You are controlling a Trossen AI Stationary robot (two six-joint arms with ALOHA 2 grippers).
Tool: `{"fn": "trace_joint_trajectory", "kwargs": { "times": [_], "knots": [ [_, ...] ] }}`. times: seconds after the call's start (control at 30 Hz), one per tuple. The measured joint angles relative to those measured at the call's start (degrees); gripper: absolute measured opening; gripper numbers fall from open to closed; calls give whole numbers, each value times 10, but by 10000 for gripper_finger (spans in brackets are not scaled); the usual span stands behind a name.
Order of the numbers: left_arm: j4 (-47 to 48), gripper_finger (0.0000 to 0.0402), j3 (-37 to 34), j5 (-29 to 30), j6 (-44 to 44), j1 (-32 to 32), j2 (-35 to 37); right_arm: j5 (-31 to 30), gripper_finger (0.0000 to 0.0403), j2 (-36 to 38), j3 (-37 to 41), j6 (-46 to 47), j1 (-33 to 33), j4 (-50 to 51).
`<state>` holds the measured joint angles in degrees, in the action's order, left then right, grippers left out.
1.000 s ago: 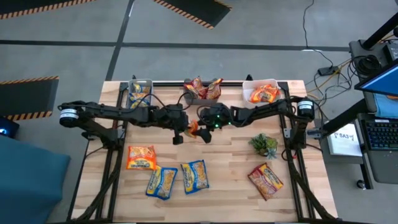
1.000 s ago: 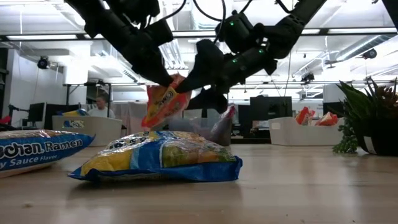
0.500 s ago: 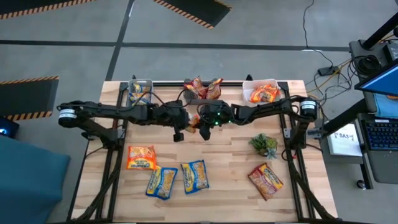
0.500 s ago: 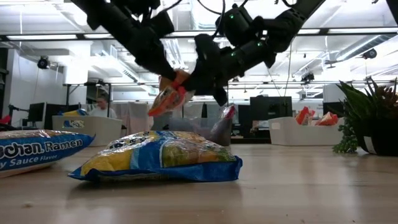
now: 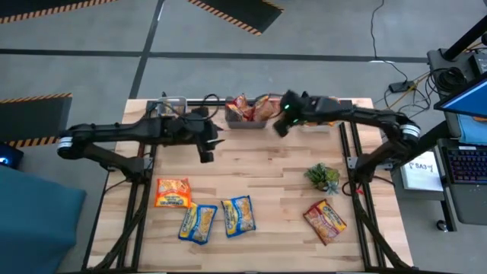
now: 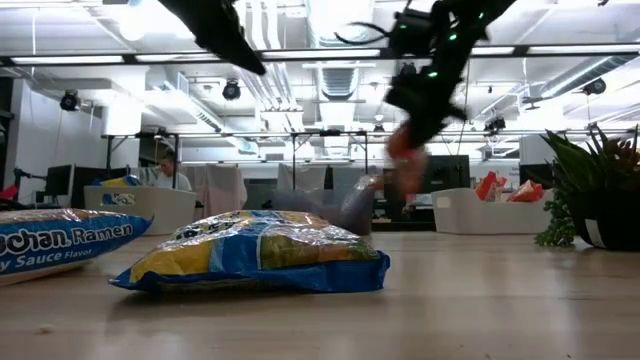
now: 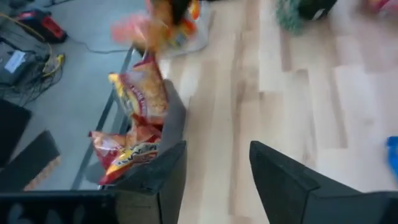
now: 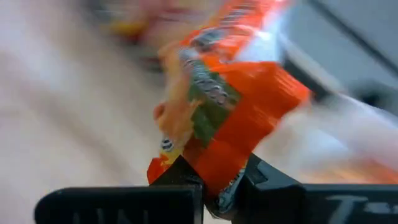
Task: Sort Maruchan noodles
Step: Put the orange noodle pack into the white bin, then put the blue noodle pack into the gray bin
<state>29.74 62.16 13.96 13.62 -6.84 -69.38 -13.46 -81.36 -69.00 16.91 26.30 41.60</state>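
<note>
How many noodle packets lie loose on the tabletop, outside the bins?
4: an orange packet at front left, two blue-and-yellow packets beside it, and a dark red packet at front right. Arms may hide others.

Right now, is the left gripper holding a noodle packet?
No, the left gripper is open with only bare table between its fingers; the orange packet is clamped in the right gripper.

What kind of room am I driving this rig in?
Probably an open lab or workshop office: ceiling strip lights, a person at a desk behind the table, hazard-striped floor tape, and a laptop alongside.
</note>
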Motion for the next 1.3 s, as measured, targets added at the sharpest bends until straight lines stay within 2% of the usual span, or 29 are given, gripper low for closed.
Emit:
{"fn": "trace_joint_trajectory", "kwargs": {
  "times": [0.07, 0.13, 0.2, 0.33, 0.47, 0.7, 0.8, 0.97, 1.07, 1.17, 1.3],
  "knots": [
    [-1, 161, -8, -28, -11, 1, 14, -34, 16, 24, -12, 34, 27, 90],
    [1, 162, -18, -64, -21, 1, 22, -35, 16, 44, -10, 61, 54, 147],
    [-2, 162, -29, -91, -29, 2, 26, -34, 17, 56, 6, 59, 78, 154],
    [-17, 162, -59, -101, -41, 3, 27, -49, 30, 73, 49, 52, 114, 96],
    [-26, 162, -72, -101, -54, 2, 16, -45, 75, 67, 75, 43, 135, 72],
    [-32, 162, -95, -101, -80, 3, 1, -41, 172, 78, 63, 60, 138, 78],
    [-74, 162, -125, -134, -109, 3, -15, -41, 199, 104, 55, 77, 123, 76],
    [-238, 162, -206, -300, -163, 12, -64, -41, 215, 152, 60, 93, 62, 46],
    [-332, 163, -234, -330, -190, 29, -109, -41, 214, 171, 68, 94, 17, 18],
    [-356, 165, -225, -341, -190, 51, -155, -41, 215, 177, 70, 94, -27, -5],
    [-356, 182, -185, -403, -186, 74, -202, -41, 216, 173, 70, 93, -72, -22]
  ]
}}
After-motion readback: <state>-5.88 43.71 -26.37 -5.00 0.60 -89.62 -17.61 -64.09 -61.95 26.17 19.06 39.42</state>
